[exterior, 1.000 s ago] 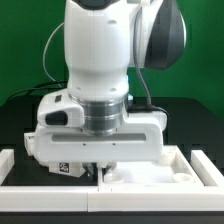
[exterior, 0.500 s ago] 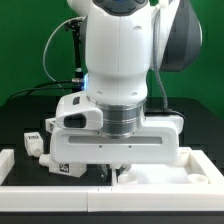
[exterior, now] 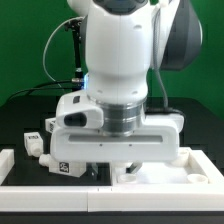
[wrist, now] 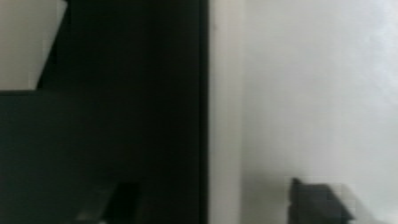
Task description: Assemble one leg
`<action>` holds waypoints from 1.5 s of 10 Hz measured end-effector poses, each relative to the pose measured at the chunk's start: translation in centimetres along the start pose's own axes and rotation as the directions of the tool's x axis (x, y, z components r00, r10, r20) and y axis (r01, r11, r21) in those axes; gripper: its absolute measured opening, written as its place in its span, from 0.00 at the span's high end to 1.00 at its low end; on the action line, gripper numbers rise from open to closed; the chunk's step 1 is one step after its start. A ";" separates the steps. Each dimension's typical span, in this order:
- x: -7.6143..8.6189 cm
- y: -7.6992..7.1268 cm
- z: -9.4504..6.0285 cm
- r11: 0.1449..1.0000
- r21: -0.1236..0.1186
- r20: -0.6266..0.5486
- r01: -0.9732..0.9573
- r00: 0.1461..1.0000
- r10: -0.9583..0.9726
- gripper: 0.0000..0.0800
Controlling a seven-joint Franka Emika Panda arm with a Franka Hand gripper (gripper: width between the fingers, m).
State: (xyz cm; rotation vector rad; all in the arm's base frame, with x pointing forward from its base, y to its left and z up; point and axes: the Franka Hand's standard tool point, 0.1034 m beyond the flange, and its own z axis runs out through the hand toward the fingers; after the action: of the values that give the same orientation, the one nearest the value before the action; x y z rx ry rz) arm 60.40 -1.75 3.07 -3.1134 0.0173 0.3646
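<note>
The dark two-finger gripper (wrist: 222,203) on the bulky white robot arm (exterior: 118,60) hangs low over the large white square tray-like tabletop (exterior: 165,172), its fingers (wrist: 320,205) part open, with nothing pinched. The leg (exterior: 35,140) - a small white plastic block with black-and-white tags - lies on the black table (exterior: 20,110) at the exterior view's left, apart from the claw.

No word, brand name or number can be read in either view. The only signs are black-and-white square fiducial tags (patterns, not letters). Some are on the small white leg (exterior: 35,142) at the exterior view's left, and one tag (exterior: 65,168) sits lower down, on a surface I cannot make out. The wrist view is too blurred to read.
</note>
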 end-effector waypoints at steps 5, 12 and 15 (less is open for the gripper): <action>-2.1 0.1 -3.6 0.999 0.010 0.010 0.046 0.999 -0.046 0.20; -4.1 5.7 -1.2 0.624 -0.099 0.038 0.775 0.630 -0.776 0.19; -4.1 5.6 -1.1 0.591 -0.094 0.042 0.801 0.596 -0.802 0.19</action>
State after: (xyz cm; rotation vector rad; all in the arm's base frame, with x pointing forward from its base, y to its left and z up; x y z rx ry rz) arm 56.56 -7.30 5.08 -2.7844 -1.4021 0.3139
